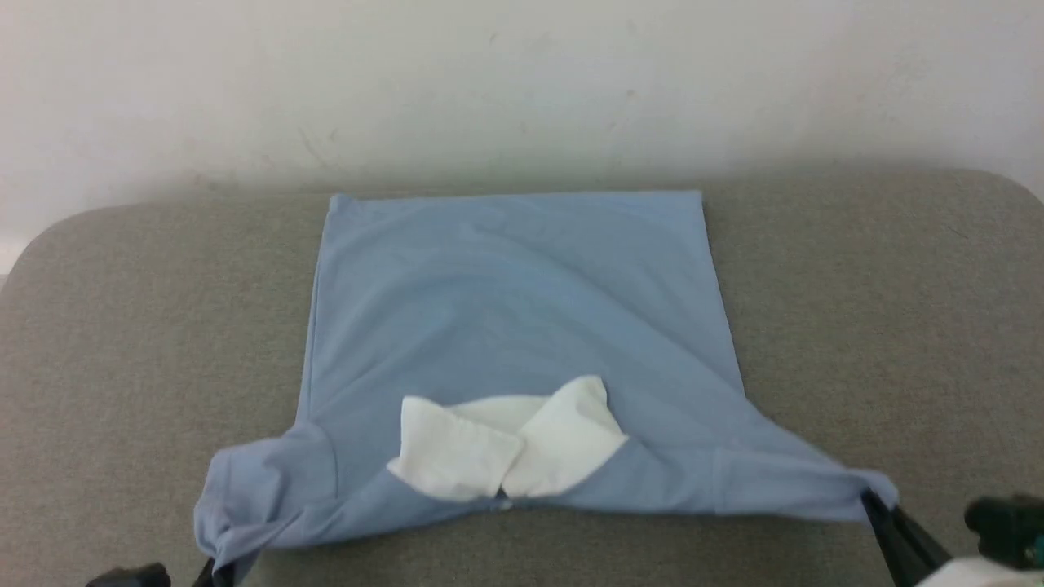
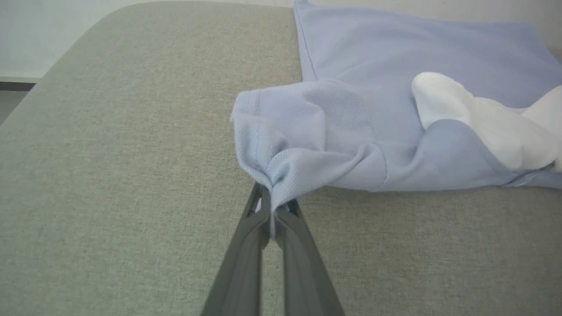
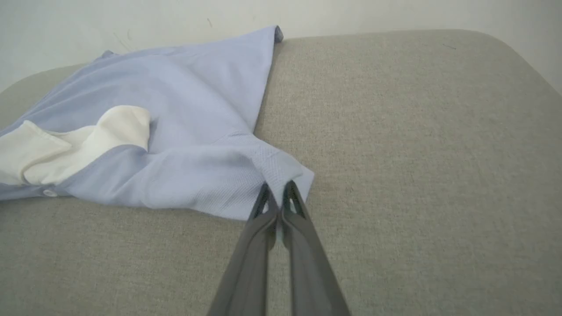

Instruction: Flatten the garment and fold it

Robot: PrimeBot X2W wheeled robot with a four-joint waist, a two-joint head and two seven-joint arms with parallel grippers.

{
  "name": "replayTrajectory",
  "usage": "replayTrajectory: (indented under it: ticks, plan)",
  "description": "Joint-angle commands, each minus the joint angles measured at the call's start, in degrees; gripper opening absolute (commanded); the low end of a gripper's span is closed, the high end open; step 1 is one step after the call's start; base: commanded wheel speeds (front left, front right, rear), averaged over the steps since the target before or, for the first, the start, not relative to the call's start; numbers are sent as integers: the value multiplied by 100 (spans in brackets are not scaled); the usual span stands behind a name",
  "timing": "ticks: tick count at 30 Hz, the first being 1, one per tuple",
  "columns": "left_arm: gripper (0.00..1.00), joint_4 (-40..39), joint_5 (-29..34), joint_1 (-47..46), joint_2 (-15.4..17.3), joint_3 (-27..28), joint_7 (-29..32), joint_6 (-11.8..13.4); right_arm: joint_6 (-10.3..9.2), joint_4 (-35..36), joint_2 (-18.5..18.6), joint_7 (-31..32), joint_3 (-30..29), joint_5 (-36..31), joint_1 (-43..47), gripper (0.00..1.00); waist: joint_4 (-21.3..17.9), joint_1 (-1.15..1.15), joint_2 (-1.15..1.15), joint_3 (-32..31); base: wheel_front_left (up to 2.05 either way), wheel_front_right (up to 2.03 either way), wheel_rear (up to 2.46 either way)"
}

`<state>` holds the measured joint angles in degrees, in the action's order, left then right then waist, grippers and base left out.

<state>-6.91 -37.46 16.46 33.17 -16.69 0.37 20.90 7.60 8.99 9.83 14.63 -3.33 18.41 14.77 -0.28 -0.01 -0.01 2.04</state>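
The garment (image 1: 514, 318) is a light blue polo shirt lying on the grey padded table (image 1: 856, 326), its white collar (image 1: 506, 444) toward me and its hem at the far edge. My left gripper (image 2: 273, 199) is shut on the bunched left sleeve (image 2: 285, 153), at the lower left of the head view (image 1: 214, 571). At the lower right, my right gripper (image 3: 277, 191) is shut on the stretched right sleeve tip (image 3: 281, 171), seen in the head view too (image 1: 877, 501). A white button (image 3: 49, 192) shows below the collar.
A pale wall (image 1: 522, 81) rises right behind the table's far edge. Bare grey padding lies left (image 2: 109, 175) and right (image 3: 417, 153) of the shirt. The table's corners are rounded.
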Motion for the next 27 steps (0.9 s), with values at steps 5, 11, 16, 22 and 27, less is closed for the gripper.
replayTrajectory:
  ticks: [5, 11, 16, 22, 27]
  plan:
    - [0, -288, -165, 603, 104, 101, 154, 240, -11, 554, -384, 544, -401, -87, 913, 0, 161, 1, 1, -24, 0, 0, 0]
    - [0, -305, -348, 896, 183, 268, 145, 237, -11, 1038, -601, 1348, -561, -53, 1580, 16, 276, 1, 1, 54, 0, 0, 0]
    - [0, -324, -442, 762, 129, 235, 79, 47, -11, 1582, -616, 1277, -549, -68, 1264, 100, 398, 1, 1, 157, 0, 0, 0]
    - [0, -342, -366, 392, -11, 234, -240, -81, -11, 1389, -490, 777, -854, -57, -6, 100, 659, 1, 1, 435, 0, 0, 0]
    - [0, -421, -272, -25, -210, 156, -526, -196, -11, 102, -167, 498, -973, 139, -1677, 100, 991, 1, 1, 843, 0, 0, 0]
